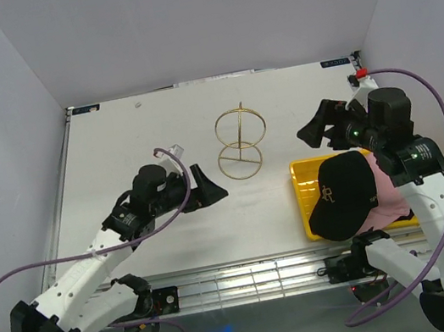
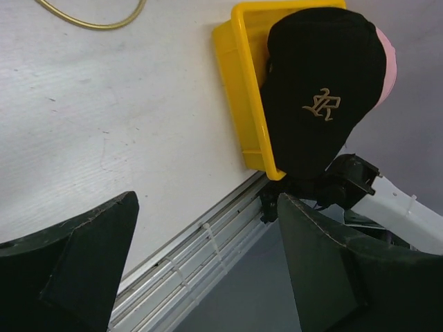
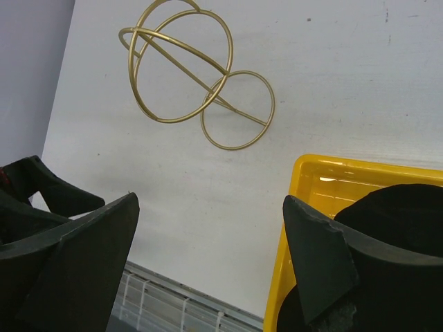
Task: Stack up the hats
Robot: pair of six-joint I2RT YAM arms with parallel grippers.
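Everything here sits around the yellow tray (image 1: 301, 186). The black cap (image 1: 343, 192) is in it, crown up, with a gold logo on the front. Its brim pokes out over the tray's near edge toward the arm bases. The black cap is sitting beside the pink cap (image 1: 389, 198); you see much of the pink one on the right side. I can't spot any other caps.

The left gripper (image 1: 210, 183) is well off to the left of the tray, over bare table (image 1: 114, 142), pointing toward the tray. Its jaws are spread wide with nothing between them.

The right gripper (image 1: 312, 129) hangs just past the tray's far left corner, jaws also wide apart and empty, not touching either cap.

The gold wire stand (image 1: 241, 139) is on the table, left of the tray and farther back, apart from it.
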